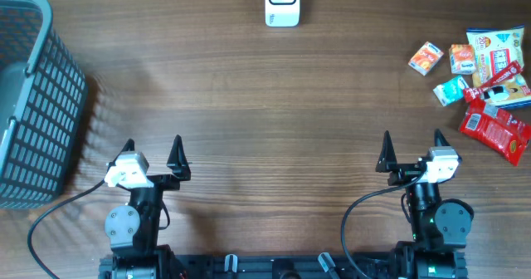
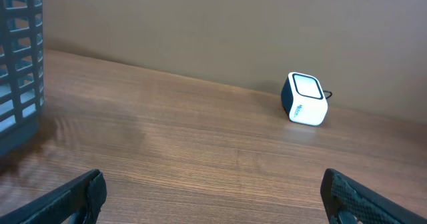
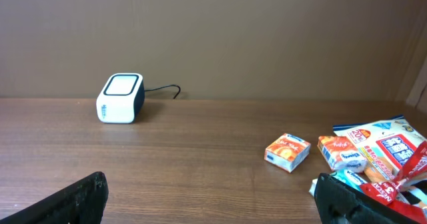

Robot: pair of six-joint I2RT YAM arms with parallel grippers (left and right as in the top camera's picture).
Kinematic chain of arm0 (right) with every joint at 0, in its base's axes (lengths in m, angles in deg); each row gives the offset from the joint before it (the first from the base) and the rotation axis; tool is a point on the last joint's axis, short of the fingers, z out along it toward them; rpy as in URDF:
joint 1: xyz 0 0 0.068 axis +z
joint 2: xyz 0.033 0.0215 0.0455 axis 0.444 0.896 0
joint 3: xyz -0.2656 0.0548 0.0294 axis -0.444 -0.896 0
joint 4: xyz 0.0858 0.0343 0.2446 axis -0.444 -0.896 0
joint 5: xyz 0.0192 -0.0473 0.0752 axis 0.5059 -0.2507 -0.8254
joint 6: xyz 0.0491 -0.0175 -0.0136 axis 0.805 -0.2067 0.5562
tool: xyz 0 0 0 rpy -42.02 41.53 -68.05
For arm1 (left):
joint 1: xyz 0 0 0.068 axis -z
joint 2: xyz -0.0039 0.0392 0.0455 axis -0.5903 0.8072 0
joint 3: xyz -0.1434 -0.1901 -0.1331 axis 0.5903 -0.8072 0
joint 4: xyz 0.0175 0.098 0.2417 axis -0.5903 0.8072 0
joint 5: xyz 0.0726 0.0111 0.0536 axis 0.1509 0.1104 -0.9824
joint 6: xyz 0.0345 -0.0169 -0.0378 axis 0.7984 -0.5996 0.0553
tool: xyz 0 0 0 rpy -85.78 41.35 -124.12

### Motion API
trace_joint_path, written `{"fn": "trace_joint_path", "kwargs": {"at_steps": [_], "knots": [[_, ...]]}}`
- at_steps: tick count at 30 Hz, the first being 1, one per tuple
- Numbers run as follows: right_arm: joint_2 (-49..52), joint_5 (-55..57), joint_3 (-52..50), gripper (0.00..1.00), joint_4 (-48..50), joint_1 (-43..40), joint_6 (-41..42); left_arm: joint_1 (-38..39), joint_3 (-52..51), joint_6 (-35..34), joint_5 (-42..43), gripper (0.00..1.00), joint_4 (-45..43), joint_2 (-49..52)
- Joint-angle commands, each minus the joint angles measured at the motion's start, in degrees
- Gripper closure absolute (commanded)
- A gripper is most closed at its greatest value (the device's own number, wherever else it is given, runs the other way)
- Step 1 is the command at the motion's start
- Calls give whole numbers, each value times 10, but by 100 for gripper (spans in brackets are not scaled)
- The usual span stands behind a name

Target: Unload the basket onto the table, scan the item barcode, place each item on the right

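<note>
**Grippers.** The left gripper (image 1: 152, 143) and right gripper (image 1: 411, 136) both stand with jaws spread wide. Neither holds or touches anything.

**Location of goods.** I take the scanner (image 1: 282, 3) as reference. The goods lie in 1 cluster well to its right and nearer the arms. The small orange carton (image 1: 425, 58) is the piece closest to the scanner and sits slightly apart from the rest. Beyond it are a second orange pack (image 1: 462, 58), a teal pack (image 1: 452, 90), a white-and-blue bag (image 1: 495, 45) and a red pouch (image 1: 495, 129). The last 2 overlap other pieces. The basket (image 1: 33, 105) stands far to the scanner's left.

**Handling, my judgement.**
- The carton looks light and stiff with flat faces. I would pinch it across 2 opposite sides.
- The pouches look soft and slick. They are likely to buckle or slip, and a fold could hide a code.

**Views compared.**
- Overhead alone shows both arms, the basket and the whole cluster together.
- The right wrist view shows the scanner's pale window on its top face and a cable behind it. It also shows the carton standing clear of the pile.
- The left wrist view shows the scanner and the basket's edge, but no goods.
- No barcode is legible in any view.
</note>
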Motion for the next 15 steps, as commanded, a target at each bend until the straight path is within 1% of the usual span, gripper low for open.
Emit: {"fn": "trace_joint_path", "kwargs": {"at_steps": [1,3,9,15], "knots": [[-9,4,-5,0,1,-3,5,3,-2,19,-8,0,5,-6],[-9,4,-5,0,1,-3,5,3,-2,54,-5,0,5,-6],[-9,4,-5,0,1,-3,5,3,-2,116,-7,0,5,-6],[-9,4,-5,0,1,-3,5,3,-2,130,-23,0,7,-6]]}}
